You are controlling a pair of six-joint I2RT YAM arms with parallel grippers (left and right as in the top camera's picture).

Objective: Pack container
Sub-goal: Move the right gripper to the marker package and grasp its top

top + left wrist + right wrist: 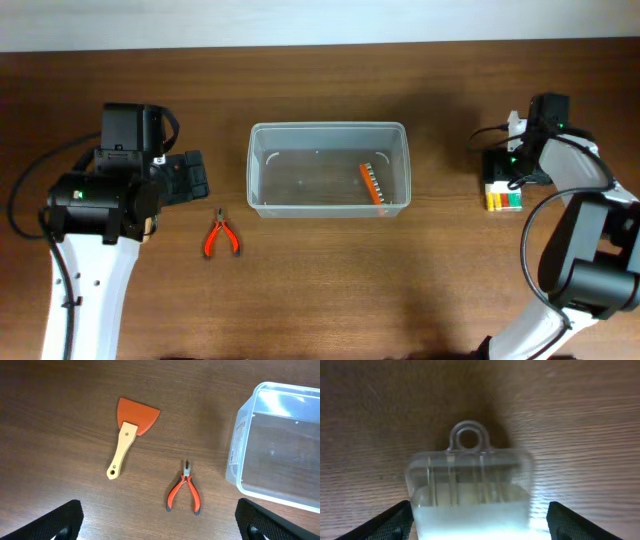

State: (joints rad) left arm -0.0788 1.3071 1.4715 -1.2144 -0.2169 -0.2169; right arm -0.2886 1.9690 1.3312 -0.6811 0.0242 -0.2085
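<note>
The clear plastic container point(328, 132) stands at the table's middle, with an orange bit holder point(373, 183) lying inside it at the right. The container's corner shows in the left wrist view point(240, 435). My left gripper point(188, 177) is open and empty, left of the container; in its wrist view point(160, 527) it hangs above red-handled pliers point(185, 493) and a wooden-handled orange scraper point(131, 436). The pliers point(221, 238) also show overhead. My right gripper point(508, 165) is open at the far right, its fingers point(480, 522) on either side of a clear battery pack point(470, 482), also seen overhead point(503, 197).
The table's far edge runs along the top of the overhead view. The scraper is hidden under my left arm in the overhead view. Bare wood lies in front of the container.
</note>
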